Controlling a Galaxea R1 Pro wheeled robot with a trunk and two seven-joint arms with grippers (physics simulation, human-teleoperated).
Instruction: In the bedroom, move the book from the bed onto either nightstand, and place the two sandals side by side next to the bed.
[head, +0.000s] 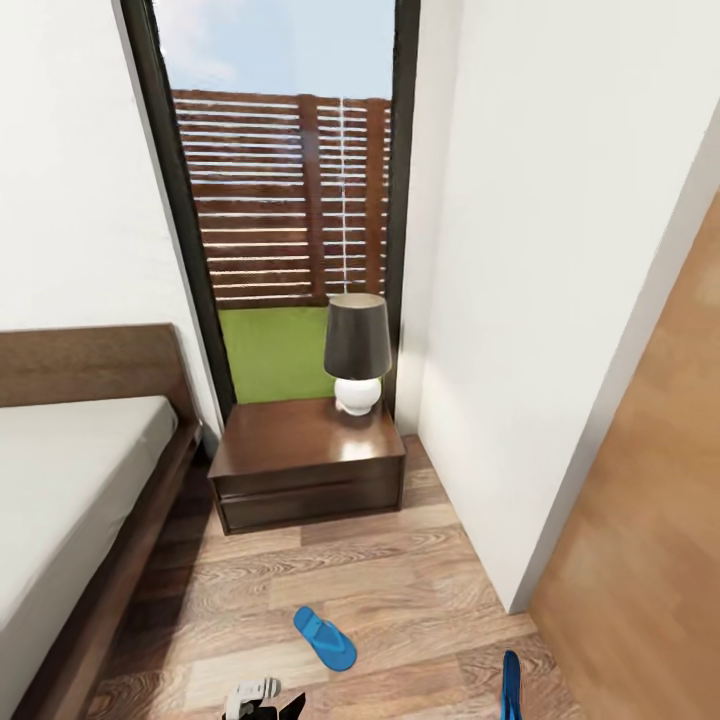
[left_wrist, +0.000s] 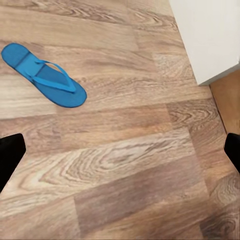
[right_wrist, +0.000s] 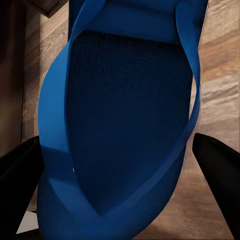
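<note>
Open floor beside bed (one sandal)

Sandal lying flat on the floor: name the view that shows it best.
Left wrist view: the flat sandal shows whole, straps up, on the floor. The head view shows it smaller, below the nightstand. The right wrist view shows a sandal between that gripper's fingers.

this was a bedroom in a home. a low bed with a pale mattress and a dark wooden frame stood along the white wall. just beside it stood a dark brown nightstand bearing a table lamp. a tall dark-framed window looked onto a slatted fence, and a blue sandal lay on the wood-plank floor.
</note>
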